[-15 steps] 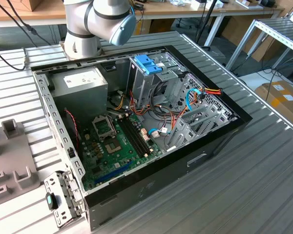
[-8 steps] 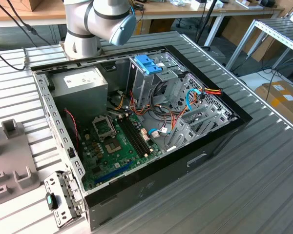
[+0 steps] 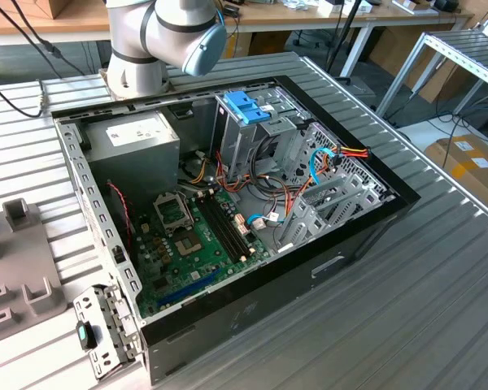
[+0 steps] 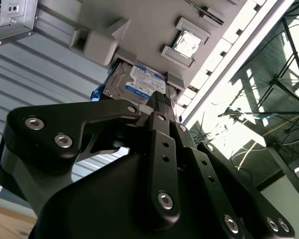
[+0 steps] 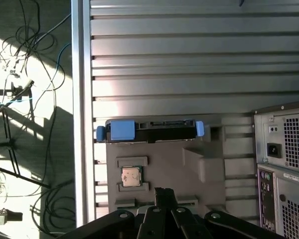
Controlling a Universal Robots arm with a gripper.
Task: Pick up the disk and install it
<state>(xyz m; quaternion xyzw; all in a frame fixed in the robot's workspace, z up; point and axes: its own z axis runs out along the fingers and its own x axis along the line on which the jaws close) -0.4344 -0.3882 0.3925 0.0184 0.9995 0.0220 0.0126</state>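
The disk (image 5: pixel 150 129) stands on its edge in a slot at one end of a grey holder tray (image 5: pixel 169 152), its bright blue carrier showing at both ends. In the second wrist view the disk (image 4: pixel 139 83) shows its white and blue label, with a blue rail beside it. My gripper (image 5: pixel 164 192) hovers over the disk's end of the tray, high above the disk, its black fingers (image 4: pixel 159 107) shut together with nothing between them. In the exterior view the open computer case (image 3: pixel 366 231) lies on the ribbed table.
A processor chip (image 5: pixel 131 176) rests in a tray pocket beside the disk. The case's rear panel (image 5: pixel 284 164) stands beside the tray. The table's edge rail (image 5: pixel 81 99) runs past the tray, with cables on the floor beyond. A blue handle (image 3: pixel 248 106) tops the drive cage.
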